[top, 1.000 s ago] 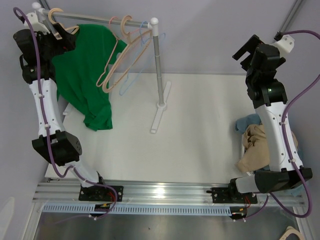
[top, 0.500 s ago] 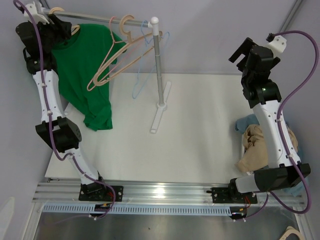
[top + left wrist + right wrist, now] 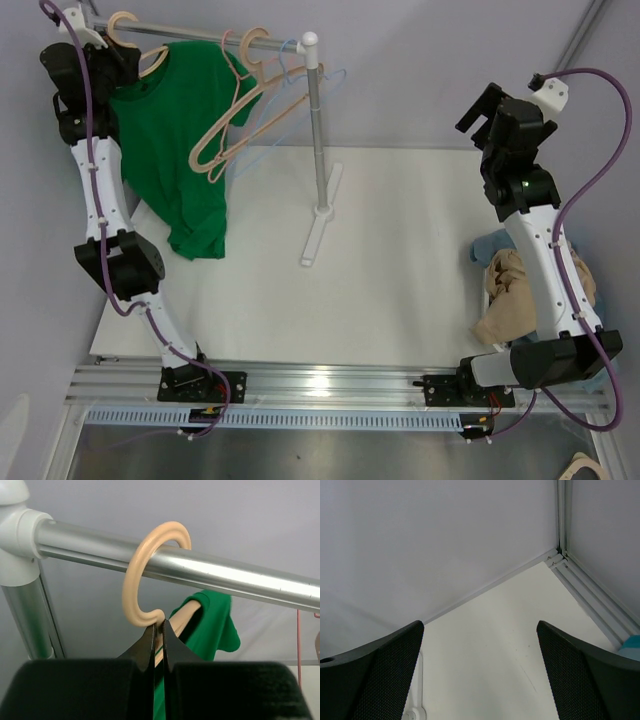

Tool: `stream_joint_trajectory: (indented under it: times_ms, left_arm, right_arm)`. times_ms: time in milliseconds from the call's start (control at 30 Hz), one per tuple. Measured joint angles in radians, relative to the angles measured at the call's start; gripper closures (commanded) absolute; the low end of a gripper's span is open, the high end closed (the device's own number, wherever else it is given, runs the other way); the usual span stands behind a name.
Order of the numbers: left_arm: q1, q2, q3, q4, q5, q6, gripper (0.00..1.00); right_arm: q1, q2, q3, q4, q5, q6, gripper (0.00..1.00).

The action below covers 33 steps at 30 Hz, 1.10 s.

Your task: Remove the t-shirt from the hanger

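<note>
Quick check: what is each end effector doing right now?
Left end effector: closed on the hanger.
Right end effector: open, holding nothing.

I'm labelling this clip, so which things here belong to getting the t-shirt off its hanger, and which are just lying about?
Part of the job:
green t-shirt; tan hanger under it; rail; left gripper, shut on that hanger's neck.

Lying about:
empty hangers; clothes pile at the right; right gripper, open, holding nothing.
</note>
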Motion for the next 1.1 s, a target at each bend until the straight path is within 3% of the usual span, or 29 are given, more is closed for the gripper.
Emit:
stream_joint_trajectory:
  times_ms: [333, 600, 900, 1100]
  left_arm:
    - [-0.051, -0.029, 0.002, -0.054, -0.022, 0.019, 0.99]
    - [-0.130, -0.095, 0.009, -0.203, -0.214, 0.034, 0.99]
    - [-0.249, -0.185, 0.009, -0.232, -0.486, 0.036, 0.99]
    - [-0.306, -0.208, -0.059, -0.223, -0.566, 0.036, 0.99]
  right_arm:
    - [0.000, -0.048, -0.040, 0.003, -0.006, 0.000, 0.01]
    - [-0.002, -0.077, -0.063, 0.003, -0.031, 0.000, 0.01]
    - [-0.006, -0.122, -0.099, 0.000, -0.054, 0.000, 0.01]
    - [-0.008, -0.131, -0.110, -0.002, -0.069, 0.005, 0.01]
